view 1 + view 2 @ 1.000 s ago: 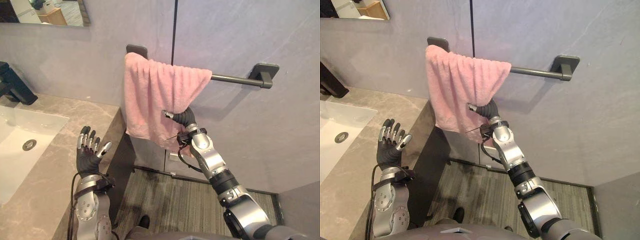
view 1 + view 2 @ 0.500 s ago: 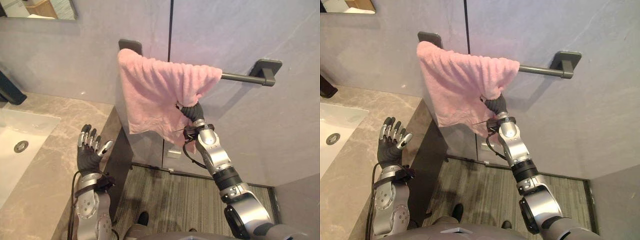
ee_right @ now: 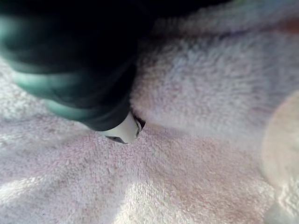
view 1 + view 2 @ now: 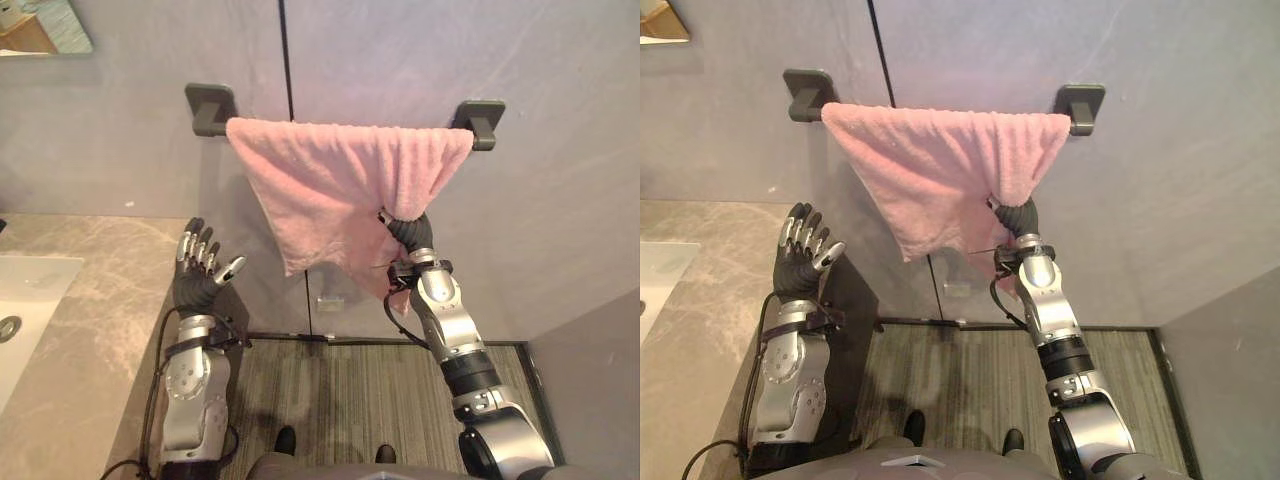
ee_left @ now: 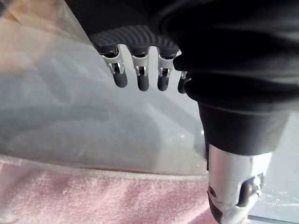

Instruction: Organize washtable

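Note:
A pink towel (image 4: 330, 185) hangs over the dark wall rail, spread from the left bracket (image 4: 210, 107) to the right bracket (image 4: 478, 120). Its lower right part is gathered into a bunch at my right hand (image 4: 408, 232). That hand is raised under the right bracket with its fingers curled into the cloth. In the right wrist view the thumb (image 3: 122, 129) presses into the towel (image 3: 201, 140). My left hand (image 4: 200, 280) is held up open by the counter's end, fingers towards the wall, holding nothing. Its straight fingers (image 5: 140, 77) show in the left wrist view above the towel's edge (image 5: 93, 196).
A marble counter (image 4: 80, 300) with a white sink (image 4: 20, 290) runs along the left, a mirror (image 4: 40, 25) above it. Under the towel are a wall socket (image 4: 330, 302) and striped grey flooring (image 4: 340, 390). A grey wall closes off the right side.
My right hand has drawn the towel's end rightward along the rail, so the cloth now reaches the right bracket. The camera has turned right. The left hand stays raised and open.

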`<state>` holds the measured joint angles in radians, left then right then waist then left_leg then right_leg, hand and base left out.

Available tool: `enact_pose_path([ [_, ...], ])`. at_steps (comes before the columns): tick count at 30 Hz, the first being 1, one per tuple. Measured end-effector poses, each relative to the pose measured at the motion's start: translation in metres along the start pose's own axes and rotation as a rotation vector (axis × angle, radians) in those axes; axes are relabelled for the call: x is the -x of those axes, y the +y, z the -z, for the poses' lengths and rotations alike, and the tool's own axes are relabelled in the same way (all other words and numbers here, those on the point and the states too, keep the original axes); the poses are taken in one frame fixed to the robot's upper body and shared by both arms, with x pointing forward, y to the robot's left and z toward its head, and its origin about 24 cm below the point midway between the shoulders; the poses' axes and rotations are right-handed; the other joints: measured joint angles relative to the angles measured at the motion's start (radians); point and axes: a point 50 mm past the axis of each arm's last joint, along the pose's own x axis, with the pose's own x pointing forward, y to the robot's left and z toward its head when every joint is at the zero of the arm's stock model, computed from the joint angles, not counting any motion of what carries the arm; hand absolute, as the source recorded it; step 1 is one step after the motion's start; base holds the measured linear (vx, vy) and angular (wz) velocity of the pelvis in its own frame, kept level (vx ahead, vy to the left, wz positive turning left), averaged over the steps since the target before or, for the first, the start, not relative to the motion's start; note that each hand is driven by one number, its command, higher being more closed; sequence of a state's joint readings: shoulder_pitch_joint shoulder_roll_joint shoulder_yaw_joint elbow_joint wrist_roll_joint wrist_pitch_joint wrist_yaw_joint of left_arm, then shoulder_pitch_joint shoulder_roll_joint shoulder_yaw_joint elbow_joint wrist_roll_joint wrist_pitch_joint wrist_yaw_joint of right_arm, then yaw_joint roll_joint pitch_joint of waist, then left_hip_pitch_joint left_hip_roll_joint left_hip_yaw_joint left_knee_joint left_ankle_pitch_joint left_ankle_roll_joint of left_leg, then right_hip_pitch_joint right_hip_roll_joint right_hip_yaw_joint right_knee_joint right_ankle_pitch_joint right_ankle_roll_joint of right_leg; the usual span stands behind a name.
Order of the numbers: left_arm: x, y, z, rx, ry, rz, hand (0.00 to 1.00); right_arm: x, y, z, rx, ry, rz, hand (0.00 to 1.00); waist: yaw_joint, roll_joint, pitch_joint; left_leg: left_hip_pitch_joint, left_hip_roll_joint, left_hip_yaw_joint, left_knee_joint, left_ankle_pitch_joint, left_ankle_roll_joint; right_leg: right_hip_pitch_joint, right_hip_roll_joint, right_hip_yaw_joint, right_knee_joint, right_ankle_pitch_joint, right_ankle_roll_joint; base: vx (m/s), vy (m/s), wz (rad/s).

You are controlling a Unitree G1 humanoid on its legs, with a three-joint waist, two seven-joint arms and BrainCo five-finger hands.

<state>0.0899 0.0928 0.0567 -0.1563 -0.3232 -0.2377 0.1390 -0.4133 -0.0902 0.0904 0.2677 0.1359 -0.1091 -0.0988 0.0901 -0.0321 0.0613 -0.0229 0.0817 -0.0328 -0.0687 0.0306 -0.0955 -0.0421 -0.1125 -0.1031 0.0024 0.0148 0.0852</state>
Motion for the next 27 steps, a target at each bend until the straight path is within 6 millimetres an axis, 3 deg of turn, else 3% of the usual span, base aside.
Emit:
enact_pose_path([
  [8,-0.023,-0.02,0.015,-0.049,0.047,0.073,0.0,0.003,-0.001,-0.005,0.008,-0.019,-0.021,1.0,-0.031,0.006,-0.002,0.002,0.006,0.038,0.003,0.0,0.0,-0.011,0.008,0.04,-0.019,0.025,-0.002,-0.02,0.003,-0.15],
  [14,-0.045,-0.033,0.026,-0.071,0.092,0.079,0.0,0.006,0.022,-0.01,-0.019,-0.036,-0.133,1.0,-0.055,0.006,-0.002,0.004,0.011,0.07,0.003,0.0,-0.001,-0.022,0.015,0.068,-0.029,0.043,-0.003,-0.02,0.001,-0.15],
  [21,-0.06,-0.026,0.029,-0.102,0.1,0.002,0.0,0.01,0.042,-0.014,-0.063,-0.05,-0.233,1.0,-0.056,0.005,-0.01,0.0,0.012,0.08,0.003,0.004,-0.005,-0.025,0.017,0.083,-0.051,0.064,-0.003,-0.02,0.003,-0.06],
  [22,-0.062,-0.026,0.029,-0.107,0.103,-0.007,1.0,0.01,0.046,-0.014,-0.082,-0.045,-0.245,1.0,-0.056,0.005,-0.014,-0.001,0.012,0.082,0.002,0.004,-0.006,-0.025,0.017,0.086,-0.056,0.069,-0.003,-0.02,0.002,-0.05],
  [27,-0.07,-0.027,0.023,-0.105,0.08,-0.025,1.0,0.013,0.054,-0.02,-0.093,-0.069,-0.285,1.0,-0.077,0.002,-0.016,-0.001,0.012,0.087,-0.001,0.008,-0.008,-0.027,0.018,0.091,-0.063,0.077,-0.003,-0.01,0.003,-0.03],
])
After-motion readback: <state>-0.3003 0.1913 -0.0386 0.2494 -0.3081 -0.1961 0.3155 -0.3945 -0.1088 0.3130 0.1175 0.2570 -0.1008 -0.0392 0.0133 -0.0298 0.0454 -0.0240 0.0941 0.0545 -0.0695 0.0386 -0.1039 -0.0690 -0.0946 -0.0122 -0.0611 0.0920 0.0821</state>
